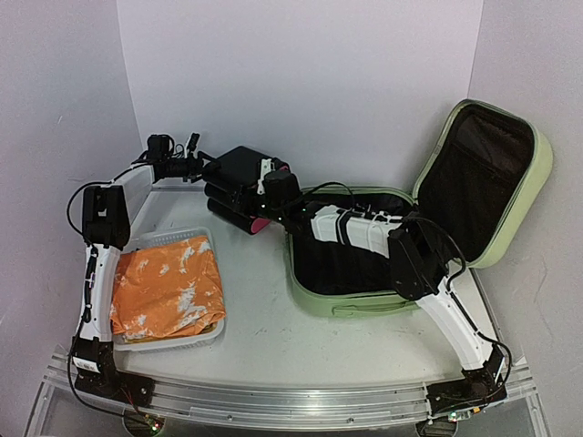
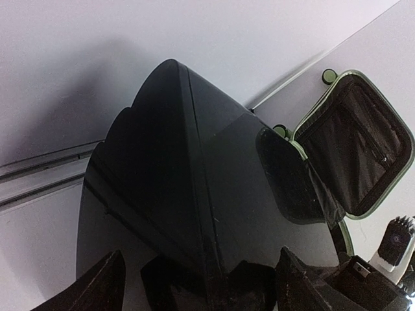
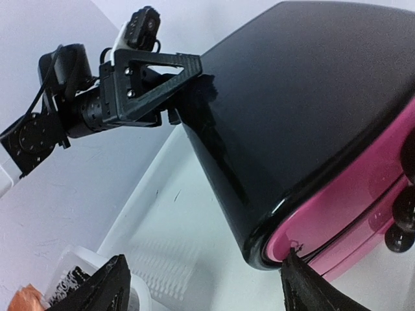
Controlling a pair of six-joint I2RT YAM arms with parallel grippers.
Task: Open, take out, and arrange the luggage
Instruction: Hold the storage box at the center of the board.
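On the near left of the surface (image 1: 264, 332) sits a white perforated basket (image 1: 173, 343) with a crumpled orange cloth (image 1: 168, 287) in it. The luggage (image 1: 337, 305) lies open on the right side of the surface. Its light-green base is flat, and its lid (image 1: 539, 173) stands up towards the far right corner, showing the black lining (image 1: 478, 177).

The right arm reaches leftward across the open base. The right end effector (image 3: 202, 278) is spread wide, and its left finger (image 3: 107, 285) is well clear of the black drawer box (image 1: 239, 173). The lower corner of the box, with its pink fronts (image 3: 363, 194), lies between the fingers and just beyond them.

The box sits tilted just left of the luggage's far left corner, towards the rear edge of the surface. Whether it rests on the surface cannot be told.

The left end effector (image 2: 201, 259) comes at the box from the far left, also spread. In the right wrist view, one fingertip is against the box's top edge. No pinch on the box shows.
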